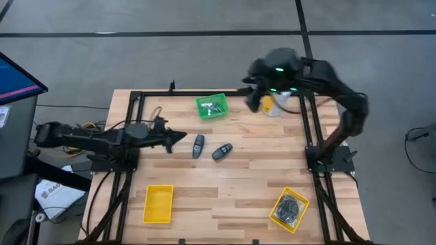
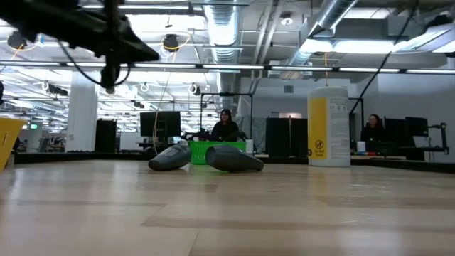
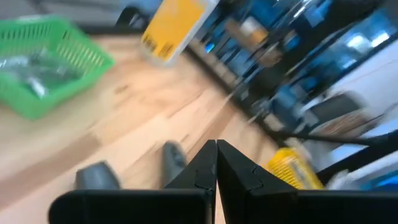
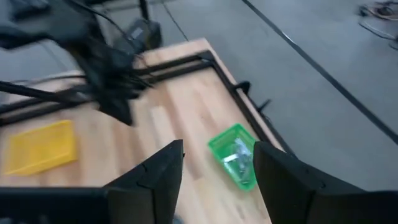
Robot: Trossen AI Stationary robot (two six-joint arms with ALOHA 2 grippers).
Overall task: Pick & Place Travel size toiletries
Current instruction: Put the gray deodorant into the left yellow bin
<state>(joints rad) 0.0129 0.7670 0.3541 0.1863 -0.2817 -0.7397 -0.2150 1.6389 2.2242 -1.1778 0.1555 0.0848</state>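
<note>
Green tray (image 1: 212, 107) holds silvery pieces; two dark ovals (image 1: 208, 148) await on the bench. Left end effector (image 1: 178, 136) pressed together nearby; right end effector (image 4: 216, 163) spread, above.

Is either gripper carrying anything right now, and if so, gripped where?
Nothing is held. The left gripper is shut on nothing above the two dark elongated oval pieces; the right gripper is open and empty up by the white-and-yellow canister.

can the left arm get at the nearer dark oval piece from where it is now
Probably yes. The left gripper, fingers shut, hangs well above and to the side of the nearer dark oval piece. The second oval piece lies farther off, and the right gripper sits well away by the canister.
</note>
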